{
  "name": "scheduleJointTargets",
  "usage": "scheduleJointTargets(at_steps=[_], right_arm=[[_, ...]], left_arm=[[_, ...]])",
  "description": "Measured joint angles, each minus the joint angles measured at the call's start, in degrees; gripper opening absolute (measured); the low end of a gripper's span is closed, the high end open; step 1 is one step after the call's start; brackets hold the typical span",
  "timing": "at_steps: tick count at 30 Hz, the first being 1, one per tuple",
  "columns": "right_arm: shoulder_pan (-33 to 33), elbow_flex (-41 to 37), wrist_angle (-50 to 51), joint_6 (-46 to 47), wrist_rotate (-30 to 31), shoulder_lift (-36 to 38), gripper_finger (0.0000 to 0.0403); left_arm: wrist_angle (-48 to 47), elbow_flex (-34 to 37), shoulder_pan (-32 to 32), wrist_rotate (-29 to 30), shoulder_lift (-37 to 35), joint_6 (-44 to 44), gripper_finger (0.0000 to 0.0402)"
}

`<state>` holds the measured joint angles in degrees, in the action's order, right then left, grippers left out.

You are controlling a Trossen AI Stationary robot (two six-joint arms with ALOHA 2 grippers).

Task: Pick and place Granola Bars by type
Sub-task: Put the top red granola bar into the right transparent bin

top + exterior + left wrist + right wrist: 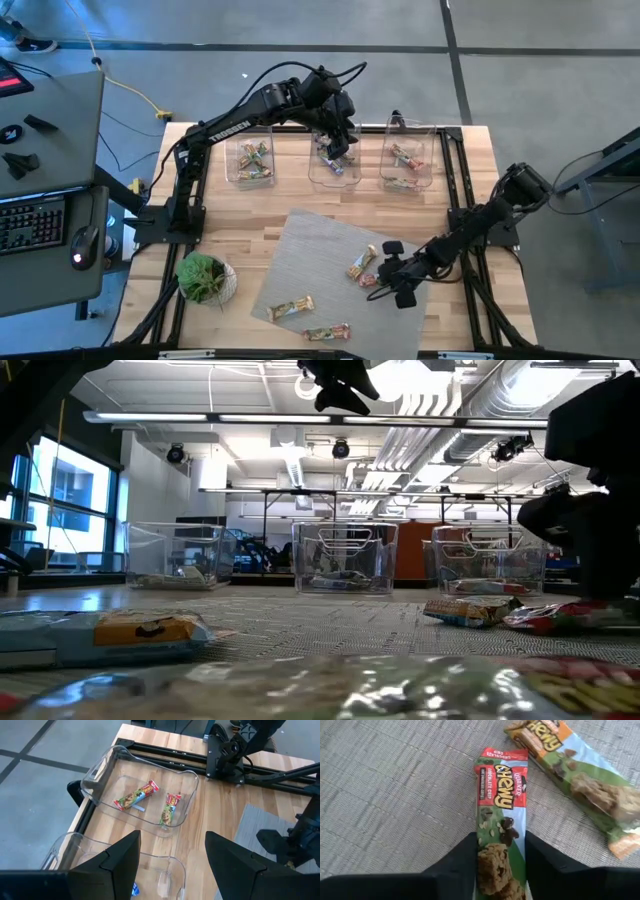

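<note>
The right claw straddles a red-topped bar on the grey mat, lower right, pinching it for lifting (apparently); the left claw, spread, hovers over the middle bin.

my table is pale, smooth wood. on it lies a grey woven mat, matt and ribbed. the 3 bins are clear glossy plastic. the granola bars wear shiny printed wrappers. my fingers are matt black.
</note>
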<state>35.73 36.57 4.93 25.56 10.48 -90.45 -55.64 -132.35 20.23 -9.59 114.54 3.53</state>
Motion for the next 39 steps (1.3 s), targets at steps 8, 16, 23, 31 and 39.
scheduleJointTargets(at_steps=[8, 16, 23, 31, 39], right_arm=[[-0.35, -0.07, 3.24, -0.5, -0.24, 8.8, 0.0083], [-5.08, 0.01, 14.54, -8.17, 14.82, 26.95, 0.008], [-19.31, 0.01, 22.06, -20.51, 33.3, 43.46, 0.008], [-42.62, 0.09, 22.97, -30.64, 29.02, 51.98, 0.0079], [-64.71, 0.12, 23.11, -33.59, 7.67, 41.12, 0.0081]], left_arm=[[0.0, 0.02, 0.0, -0.01, 0.0, 0.0, 0.0216], [0.04, 0.02, -0.02, -0.01, 0.0, 0.0, 0.0216], [0.15, 0.02, 0.0, 0.03, 0.0, 0.02, 0.0216], [0.17, 0.02, 0.0, 0.07, 0.0, 0.02, 0.0216], [0.17, 0.02, 0.0, 0.12, 0.0, 0.0, 0.0216]])
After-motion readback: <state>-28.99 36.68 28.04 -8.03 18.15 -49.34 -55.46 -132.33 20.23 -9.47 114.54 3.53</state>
